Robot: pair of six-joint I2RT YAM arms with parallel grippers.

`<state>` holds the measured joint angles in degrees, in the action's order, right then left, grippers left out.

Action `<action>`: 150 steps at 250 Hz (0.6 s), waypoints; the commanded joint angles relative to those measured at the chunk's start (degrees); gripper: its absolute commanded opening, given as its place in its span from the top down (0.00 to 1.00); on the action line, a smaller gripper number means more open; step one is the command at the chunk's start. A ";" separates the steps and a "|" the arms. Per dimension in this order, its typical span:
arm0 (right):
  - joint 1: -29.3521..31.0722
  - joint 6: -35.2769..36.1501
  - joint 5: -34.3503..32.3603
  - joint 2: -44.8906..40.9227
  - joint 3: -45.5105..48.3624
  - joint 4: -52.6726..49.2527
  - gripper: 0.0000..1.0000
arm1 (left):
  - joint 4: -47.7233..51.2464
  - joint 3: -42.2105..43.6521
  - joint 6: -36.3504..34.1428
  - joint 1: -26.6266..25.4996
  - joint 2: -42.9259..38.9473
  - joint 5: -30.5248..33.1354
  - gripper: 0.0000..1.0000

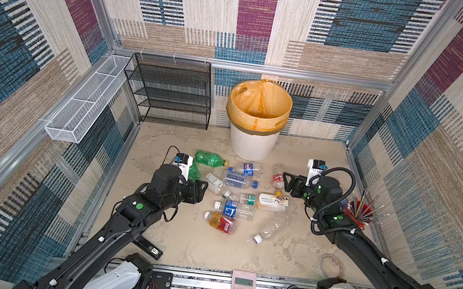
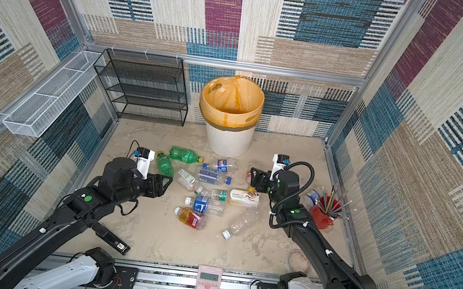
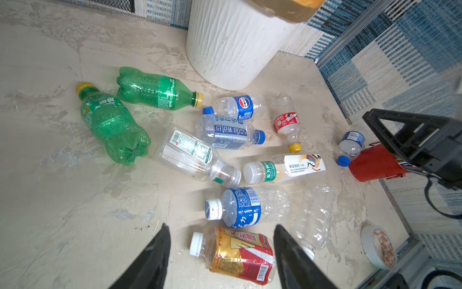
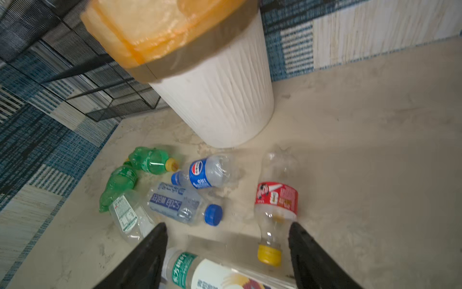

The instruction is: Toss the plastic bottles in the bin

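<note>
You're at the pick stage. Both jaws stand apart and empty: left tool (image 3: 220, 226) faces the crushed red-and-gold-labelled bottle (image 3: 240, 255), right tool (image 4: 228, 223) the clear red-labelled, yellow-capped bottle (image 4: 276, 200). The plastic bottles (image 1: 211, 158) lie scattered on the beige worktop (image 1: 178, 243) before the round white orange-lined bin (image 1: 252, 142). Next, likely: lower, then close.

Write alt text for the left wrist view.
About a dozen plastic bottles lie scattered on a beige table before the white ribbed bin. The left gripper, open and holding nothing, points at them, a red-and-gold labelled bottle nearest. A red cup stands beside them.
</note>
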<state>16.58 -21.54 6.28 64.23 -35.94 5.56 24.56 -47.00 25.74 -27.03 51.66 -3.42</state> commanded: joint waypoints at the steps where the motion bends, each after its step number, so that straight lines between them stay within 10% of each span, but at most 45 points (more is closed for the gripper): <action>1: 0.03 -4.65 -0.85 -0.86 1.91 -5.27 0.23 | 2.41 0.42 1.06 0.04 1.59 -2.30 0.38; 150: 0.03 -11.85 -0.88 -7.61 8.25 -15.22 0.21 | 12.79 -5.90 10.27 8.36 16.38 4.42 0.36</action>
<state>16.58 -32.23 5.78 57.58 -28.27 -9.47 35.38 -50.83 31.51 -22.72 65.95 -0.10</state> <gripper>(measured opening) 0.775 0.647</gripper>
